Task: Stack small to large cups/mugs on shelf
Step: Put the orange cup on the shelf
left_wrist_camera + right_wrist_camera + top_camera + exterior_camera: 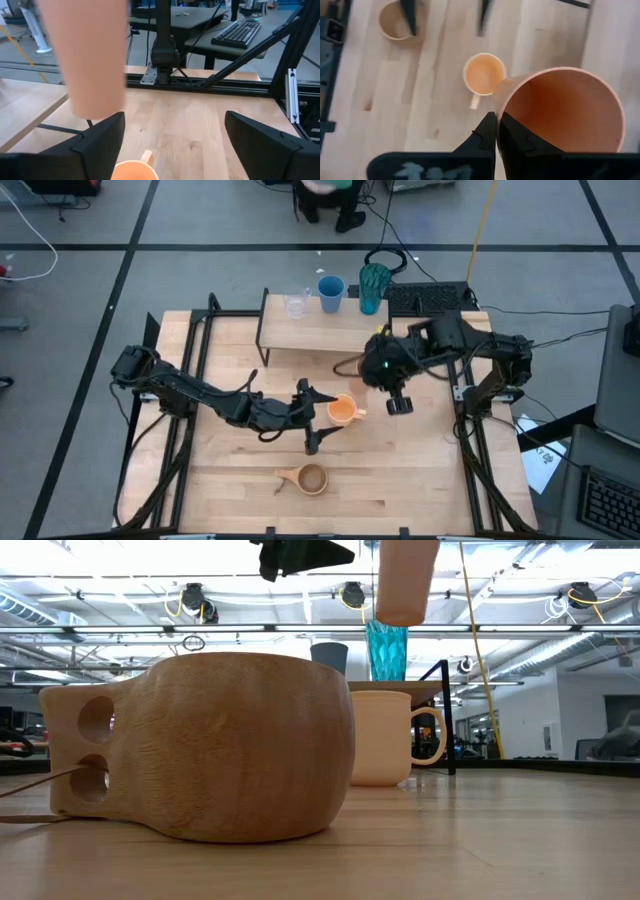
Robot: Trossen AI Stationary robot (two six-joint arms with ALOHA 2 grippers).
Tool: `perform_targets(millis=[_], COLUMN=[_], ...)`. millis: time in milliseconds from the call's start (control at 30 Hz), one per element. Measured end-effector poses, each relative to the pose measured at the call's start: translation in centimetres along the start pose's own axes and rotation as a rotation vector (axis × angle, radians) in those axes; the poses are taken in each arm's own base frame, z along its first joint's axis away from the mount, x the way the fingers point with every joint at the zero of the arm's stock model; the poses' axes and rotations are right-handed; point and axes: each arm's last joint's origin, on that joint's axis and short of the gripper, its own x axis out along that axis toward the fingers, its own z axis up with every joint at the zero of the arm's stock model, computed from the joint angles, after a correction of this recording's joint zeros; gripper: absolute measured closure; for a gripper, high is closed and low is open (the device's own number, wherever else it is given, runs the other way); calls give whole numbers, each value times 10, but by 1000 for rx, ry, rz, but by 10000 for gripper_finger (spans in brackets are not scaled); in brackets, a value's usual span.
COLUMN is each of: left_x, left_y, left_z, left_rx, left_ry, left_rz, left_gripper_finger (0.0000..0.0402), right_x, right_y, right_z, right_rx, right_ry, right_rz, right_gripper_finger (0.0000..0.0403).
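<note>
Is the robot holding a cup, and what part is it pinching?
Yes. The right gripper pinches the orange-brown tumbler by its rim wall. The left gripper is open well above the orange mug, holding nothing.

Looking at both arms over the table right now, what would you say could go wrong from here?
1. The right end effector pinches only the rim of the orange-brown tumbler, hanging above the table; it may slip and drop.
2. The orange handled mug sits nearly under that tumbler, so a drop could strike it.
3. The left end effector, open high above the mug, may nudge it or meet the right arm close by.

No readable text or labels anywhere.
</note>
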Motion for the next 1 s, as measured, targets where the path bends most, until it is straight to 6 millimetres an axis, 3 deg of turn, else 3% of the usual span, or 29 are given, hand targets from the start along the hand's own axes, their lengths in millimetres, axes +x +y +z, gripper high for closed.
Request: perform_targets(millis=[367, 633, 1000], left_x=[0, 0, 0], left_y=[0, 1, 1], left_z=[-3, -4, -5], left_rx=[16, 21, 26], left_ry=[26, 41, 49], left_rz=[3, 4, 3], left_gripper_finger=[113, 127, 128], right_x=[-4, -3, 23], right_y=[-61, -107, -147], right_z=[-12, -27, -33], right_rx=[85, 167, 226], right_ry=[16, 49, 126], right_rz=[-86, -143, -122], right_gripper_finger=[403, 403, 403])
